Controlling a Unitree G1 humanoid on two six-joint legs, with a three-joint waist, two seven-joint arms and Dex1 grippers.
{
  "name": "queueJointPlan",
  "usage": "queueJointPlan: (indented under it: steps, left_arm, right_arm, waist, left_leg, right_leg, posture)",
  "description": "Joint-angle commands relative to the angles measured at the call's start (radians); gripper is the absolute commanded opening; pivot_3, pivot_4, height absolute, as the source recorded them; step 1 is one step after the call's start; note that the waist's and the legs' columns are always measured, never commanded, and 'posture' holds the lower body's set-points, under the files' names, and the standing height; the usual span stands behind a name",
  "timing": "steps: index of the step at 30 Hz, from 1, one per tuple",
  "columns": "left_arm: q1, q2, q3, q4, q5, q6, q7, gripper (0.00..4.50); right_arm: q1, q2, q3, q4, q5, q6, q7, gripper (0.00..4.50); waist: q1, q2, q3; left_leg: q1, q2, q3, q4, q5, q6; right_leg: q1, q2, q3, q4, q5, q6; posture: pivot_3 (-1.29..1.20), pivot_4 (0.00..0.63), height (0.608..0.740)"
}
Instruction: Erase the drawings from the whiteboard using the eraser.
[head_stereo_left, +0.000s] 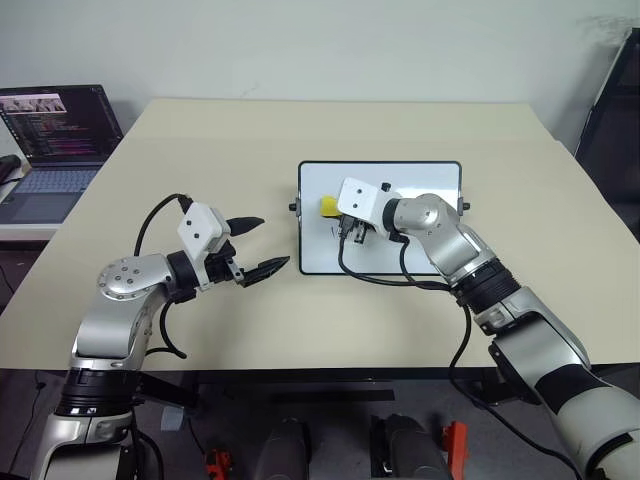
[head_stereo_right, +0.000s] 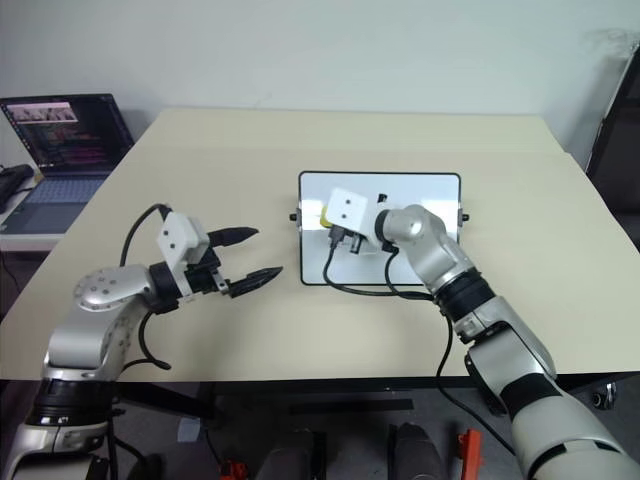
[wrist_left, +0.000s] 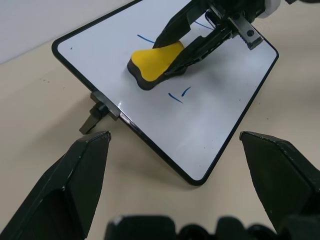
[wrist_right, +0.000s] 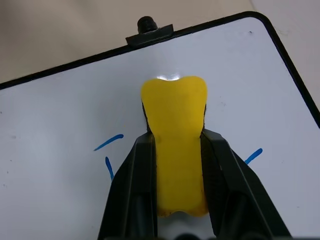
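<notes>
A: Right gripper (wrist_right: 175, 150)?
B: Jaws clamping the eraser (wrist_right: 176, 145), pressing it on the whiteboard (head_stereo_left: 420, 180) beside blue drawings (wrist_right: 108, 142).
A: Left gripper (head_stereo_left: 262, 245)?
B: Jaws gaping, hovering over tabletop (head_stereo_left: 200, 130), empty.

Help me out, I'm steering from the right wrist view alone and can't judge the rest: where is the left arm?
Observer: The left gripper hangs over the bare table, beside the whiteboard, jaws open.
Operator: Any drawings I can't see?
Observer: Two short blue strokes lie beside the eraser, toward the board's near edge.
Operator: Does the eraser touch the board?
Observer: Its dark underside rests on the white surface; the right gripper clamps it.
</notes>
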Motion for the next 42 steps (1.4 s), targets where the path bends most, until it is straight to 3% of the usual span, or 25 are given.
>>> queueJointPlan:
  steps: [1, 7, 11, 18, 25, 28, 36, 42]
  left_arm:
    - [-0.008, 0.001, 0.010, -0.014, 0.000, -0.020, 0.006, 4.50]
    - [-0.020, -0.001, 0.007, -0.002, 0.005, -0.025, 0.005, 4.50]
    - [-0.024, -0.003, 0.006, 0.001, 0.006, -0.025, 0.004, 4.50]
    - [-0.035, -0.004, 0.004, 0.012, 0.007, -0.028, 0.002, 4.50]
    - [-0.042, -0.003, 0.004, 0.014, 0.003, -0.025, -0.002, 4.50]
    - [-0.042, 0.001, 0.007, 0.014, 0.001, -0.023, -0.006, 4.50]
    - [-0.059, 0.024, 0.012, 0.040, 0.003, -0.023, -0.028, 4.50]
    - [-0.070, 0.025, 0.005, 0.051, 0.005, -0.025, -0.037, 4.50]
  right_arm:
    - [0.039, -0.012, 0.031, 0.004, -0.045, 0.017, 0.046, 0.85]
    - [0.128, -0.033, 0.071, -0.058, -0.066, 0.028, 0.148, 0.85]
    - [0.163, -0.048, 0.090, -0.046, -0.114, 0.007, 0.130, 0.84]
    - [0.128, -0.077, -0.013, -0.132, -0.052, 0.024, 0.163, 0.84]
    - [0.122, -0.199, -0.329, -0.493, 0.293, 0.250, 0.339, 0.83]
    - [0.191, -0.319, -0.425, -0.579, 0.374, 0.311, 0.405, 0.83]
    - [0.508, -0.647, -0.551, -0.568, 0.359, 0.209, 0.466, 0.83]
    - [0.548, -0.697, -0.608, -0.488, 0.377, 0.127, 0.434, 0.83]
  waist:
    - [0.000, -0.001, -0.001]
    - [0.000, -0.002, -0.002]
    - [0.000, -0.002, -0.002]
    - [0.005, -0.002, -0.002]
    - [0.006, -0.002, -0.001]
    - [0.005, -0.002, -0.001]
    - [0.007, -0.003, 0.000]
    - [-0.005, -0.003, 0.000]
  left_leg:
    - [0.000, 0.000, 0.000, 0.000, 0.000, 0.000]
    - [0.003, 0.000, 0.000, 0.000, 0.000, 0.000]
    - [0.007, 0.000, 0.000, 0.000, 0.000, 0.000]
    - [0.012, 0.000, -0.001, 0.000, 0.000, 0.000]
    - [0.000, 0.000, -0.001, -0.001, 0.000, 0.000]
    - [-0.002, 0.001, -0.002, -0.003, 0.000, 0.000]
    - [-0.004, 0.000, 0.000, -0.002, -0.001, 0.000]
    - [0.000, 0.001, 0.003, -0.001, -0.001, 0.000]
  right_leg:
    - [0.000, 0.000, 0.000, 0.000, 0.000, 0.000]
    - [0.002, 0.000, 0.000, 0.001, 0.000, 0.000]
    - [0.006, 0.000, 0.001, 0.002, -0.002, 0.001]
    - [0.013, 0.000, -0.001, 0.001, -0.006, -0.003]
    - [0.001, 0.000, -0.001, -0.001, 0.000, -0.002]
    - [-0.002, 0.000, -0.002, -0.002, 0.000, -0.002]
    - [-0.002, 0.000, -0.001, -0.004, -0.003, 0.001]
    - [-0.001, 0.000, 0.001, -0.002, -0.004, 0.003]
  posture:
    - [0.00, 0.150, 0.740]
    - [0.00, 0.150, 0.740]
    - [0.00, 0.150, 0.740]
    - [0.00, 0.150, 0.740]
    - [0.00, 0.150, 0.740]
    - [0.00, 0.150, 0.740]
    - [0.00, 0.150, 0.740]
    - [0.00, 0.150, 0.740]
